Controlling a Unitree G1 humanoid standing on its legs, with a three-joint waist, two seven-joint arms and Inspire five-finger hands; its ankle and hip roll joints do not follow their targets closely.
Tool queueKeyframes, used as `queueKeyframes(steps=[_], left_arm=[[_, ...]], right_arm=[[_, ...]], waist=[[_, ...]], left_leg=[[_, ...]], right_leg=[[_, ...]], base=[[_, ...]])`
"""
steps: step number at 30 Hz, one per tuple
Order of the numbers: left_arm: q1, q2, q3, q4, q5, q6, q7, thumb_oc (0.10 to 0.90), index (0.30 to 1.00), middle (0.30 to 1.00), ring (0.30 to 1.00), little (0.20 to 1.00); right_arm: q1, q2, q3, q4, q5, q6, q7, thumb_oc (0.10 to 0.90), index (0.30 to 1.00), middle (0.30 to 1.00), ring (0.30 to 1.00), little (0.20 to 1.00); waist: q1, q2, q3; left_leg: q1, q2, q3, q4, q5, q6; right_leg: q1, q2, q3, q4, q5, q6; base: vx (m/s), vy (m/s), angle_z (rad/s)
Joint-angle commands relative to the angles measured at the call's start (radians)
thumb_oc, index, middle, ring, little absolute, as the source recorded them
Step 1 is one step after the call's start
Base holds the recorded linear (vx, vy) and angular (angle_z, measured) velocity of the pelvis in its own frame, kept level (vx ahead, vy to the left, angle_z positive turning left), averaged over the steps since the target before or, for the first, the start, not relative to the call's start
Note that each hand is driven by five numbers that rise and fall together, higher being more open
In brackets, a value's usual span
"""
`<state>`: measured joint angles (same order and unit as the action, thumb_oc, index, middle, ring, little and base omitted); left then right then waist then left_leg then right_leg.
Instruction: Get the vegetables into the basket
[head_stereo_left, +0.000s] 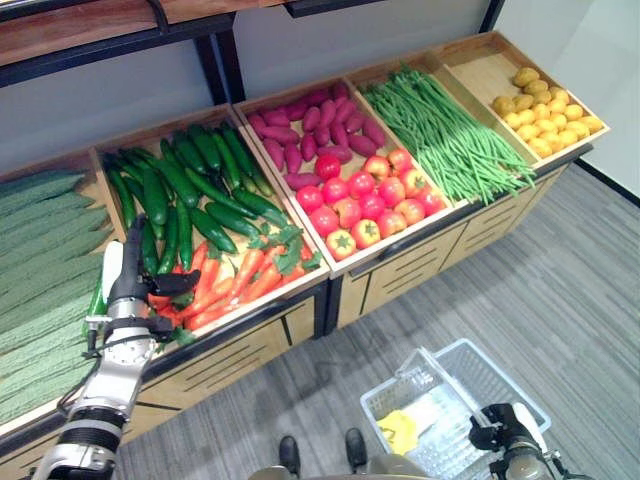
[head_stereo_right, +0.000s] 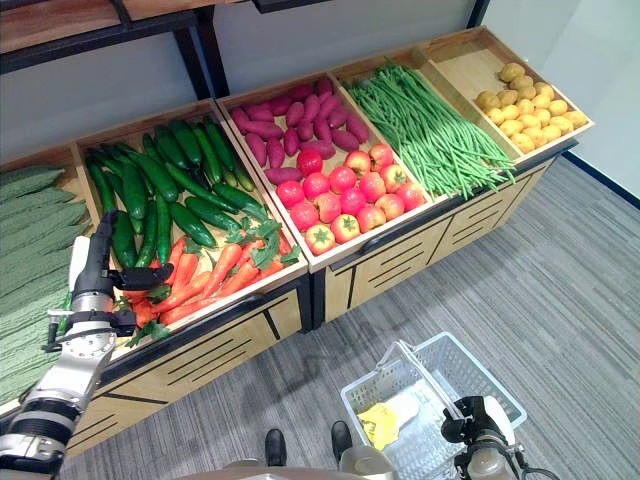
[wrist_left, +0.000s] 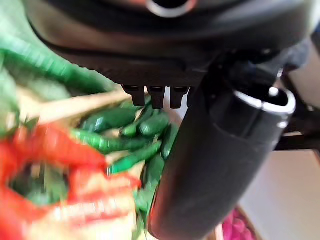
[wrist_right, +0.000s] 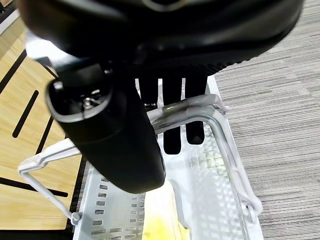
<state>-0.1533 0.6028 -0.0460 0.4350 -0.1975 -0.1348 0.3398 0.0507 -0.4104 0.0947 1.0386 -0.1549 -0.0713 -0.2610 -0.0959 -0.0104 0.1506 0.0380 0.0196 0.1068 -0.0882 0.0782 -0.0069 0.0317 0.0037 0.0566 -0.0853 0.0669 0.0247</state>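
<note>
The left hand sits on the carrots at nine o'clock (fingers wide open). The right hand curls round the basket handle at five o'clock.

We see open grey floor all around the basket. Its top is open, but its handle crosses above and a yellow thing lies inside.

No text, label or number can be read anywhere.
</note>
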Motion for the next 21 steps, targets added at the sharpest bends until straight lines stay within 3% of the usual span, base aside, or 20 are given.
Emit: queueKeyframes(steps=[1,11,21], left_arm=[[-0.079,0.088,0.056,-0.073,-0.018,-0.069,0.001,0.9,1.0,1.0,1.0,1.0],[-0.081,0.074,0.005,-0.116,-0.037,-0.073,-0.049,0.9,1.0,1.0,1.0,1.0],[-0.071,0.074,-0.069,-0.081,0.072,-0.043,-0.105,0.9,1.0,1.0,1.0,1.0]], right_arm=[[-0.018,-0.088,-0.014,-0.059,-0.015,-0.035,-0.036,0.4,0.3,0.3,0.3,0.3],[-0.023,-0.081,-0.01,-0.035,-0.013,-0.038,-0.028,0.4,0.3,0.3,0.3,0.3],[-0.025,-0.074,-0.011,-0.023,-0.006,-0.042,-0.021,0.4,0.3,0.3,0.3,0.3]], waist=[[0.004,-0.05,-0.084],[0.001,-0.049,-0.079],[-0.004,-0.049,-0.074]], left_leg=[[0.026,0.065,-0.012,0.001,-0.038,-0.061],[0.026,0.07,-0.01,0.001,-0.035,-0.063],[0.027,0.07,-0.003,0.001,-0.037,-0.063]], right_leg=[[-0.058,-0.155,0.024,0.046,0.031,0.142],[-0.058,-0.15,0.023,0.046,0.03,0.14],[-0.059,-0.15,0.027,0.045,0.028,0.14]], base=[[0.0,-0.011,-0.06],[0.0,-0.003,-0.02],[0.0,0.0,0.0]])
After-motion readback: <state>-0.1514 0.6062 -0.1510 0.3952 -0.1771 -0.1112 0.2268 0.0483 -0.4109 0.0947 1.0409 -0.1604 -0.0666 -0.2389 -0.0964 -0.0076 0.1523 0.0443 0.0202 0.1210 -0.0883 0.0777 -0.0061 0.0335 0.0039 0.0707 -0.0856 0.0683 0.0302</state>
